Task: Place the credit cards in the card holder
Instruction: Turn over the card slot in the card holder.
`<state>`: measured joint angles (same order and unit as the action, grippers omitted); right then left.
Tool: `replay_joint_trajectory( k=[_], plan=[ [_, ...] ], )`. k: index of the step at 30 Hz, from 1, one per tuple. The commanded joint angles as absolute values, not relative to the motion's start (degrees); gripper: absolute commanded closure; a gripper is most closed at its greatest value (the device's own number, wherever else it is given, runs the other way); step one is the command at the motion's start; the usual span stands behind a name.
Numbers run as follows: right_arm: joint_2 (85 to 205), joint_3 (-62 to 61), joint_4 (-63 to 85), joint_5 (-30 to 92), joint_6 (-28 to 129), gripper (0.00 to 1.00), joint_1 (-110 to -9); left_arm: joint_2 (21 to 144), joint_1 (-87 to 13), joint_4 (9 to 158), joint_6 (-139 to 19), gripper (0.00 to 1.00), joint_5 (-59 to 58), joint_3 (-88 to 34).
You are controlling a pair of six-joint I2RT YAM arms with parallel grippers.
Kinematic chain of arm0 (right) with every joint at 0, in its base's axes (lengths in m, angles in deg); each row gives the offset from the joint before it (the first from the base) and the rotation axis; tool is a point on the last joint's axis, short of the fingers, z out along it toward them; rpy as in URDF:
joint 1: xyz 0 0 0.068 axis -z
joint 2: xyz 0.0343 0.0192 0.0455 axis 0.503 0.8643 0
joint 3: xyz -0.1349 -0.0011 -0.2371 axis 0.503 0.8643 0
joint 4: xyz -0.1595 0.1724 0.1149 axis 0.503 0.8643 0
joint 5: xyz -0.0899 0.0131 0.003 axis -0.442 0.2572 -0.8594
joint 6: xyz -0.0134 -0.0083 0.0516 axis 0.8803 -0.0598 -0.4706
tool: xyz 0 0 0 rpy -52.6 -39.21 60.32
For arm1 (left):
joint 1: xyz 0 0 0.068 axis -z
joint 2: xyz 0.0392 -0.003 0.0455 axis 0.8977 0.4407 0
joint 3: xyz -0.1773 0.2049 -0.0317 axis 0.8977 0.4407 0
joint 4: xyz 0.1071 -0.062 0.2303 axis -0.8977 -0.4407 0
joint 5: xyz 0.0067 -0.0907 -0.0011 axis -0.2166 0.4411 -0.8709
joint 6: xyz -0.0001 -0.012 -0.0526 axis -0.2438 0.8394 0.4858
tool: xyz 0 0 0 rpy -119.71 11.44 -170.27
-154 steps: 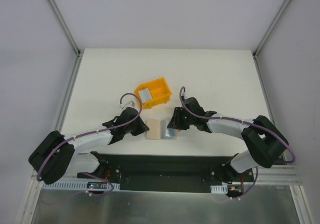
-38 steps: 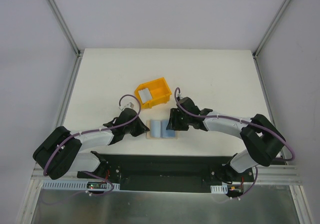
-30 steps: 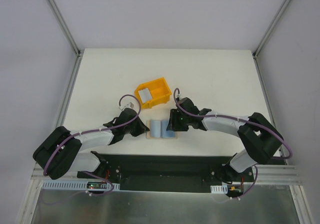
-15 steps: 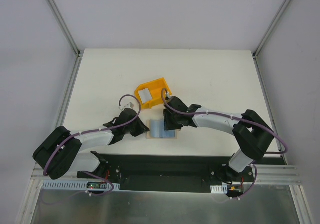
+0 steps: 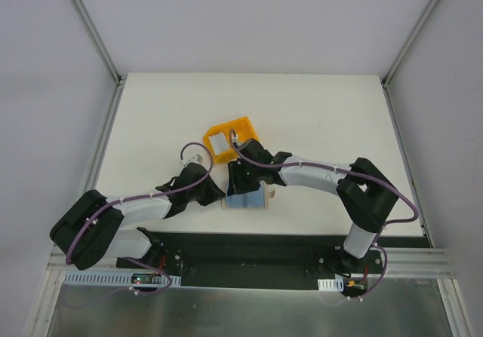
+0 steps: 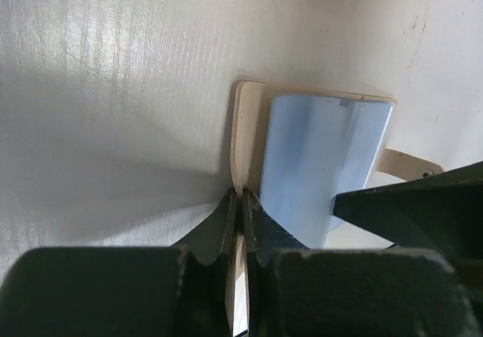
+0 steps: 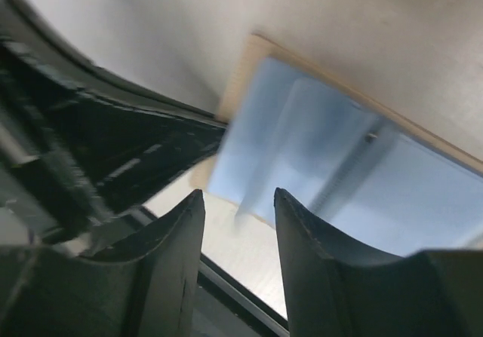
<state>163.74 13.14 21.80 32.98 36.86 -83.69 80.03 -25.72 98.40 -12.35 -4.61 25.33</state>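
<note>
The left gripper [image 6: 242,215] pinches the soft card holder [image 6: 246,118] at its left edge; the right gripper [image 7: 238,228], spread, should take the stiff, slick credit cards [image 6: 306,160] edgewise.

Table [image 5: 324,118]: white matte top, rect. Walls: pale grey panels, back wall [image 5: 249,20], L wall [image 5: 45,126], R wall [image 5: 449,141]. Alu struts [image 5: 89,26] at rear corners. Black base plate [image 5: 249,250] along near edge; metal sheet [image 5: 241,310] below it. Light even, diffuse; shadows soft.

Black-jointed white arms [image 5: 139,207] carry looping purple cables [image 5: 183,154].
</note>
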Motion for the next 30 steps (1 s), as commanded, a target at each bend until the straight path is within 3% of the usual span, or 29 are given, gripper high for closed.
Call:
replay_joint_trajectory(
  k=[1, 13, 16, 30],
  plan=[
    [163.77, 9.55, 15.39, 42.53, 38.08, 0.53, -83.90, 80.54, -26.06, 98.65, -12.33, 1.00, -4.56, 26.20],
    [157.27, 14.38, 19.15, 33.94, 37.39, 0.51, -78.90, 78.17, -26.50, 95.22, -15.49, 0.92, -6.23, 24.89],
    [155.95, 16.40, 22.32, 30.68, 35.98, 0.51, -78.01, 77.47, -26.50, 95.13, -16.46, 1.00, -6.32, 24.54],
    [151.64, 22.29, 25.67, 26.89, 32.64, 0.49, -78.19, 77.99, -26.50, 96.54, -17.51, 1.00, -4.91, 24.62]
  ],
)
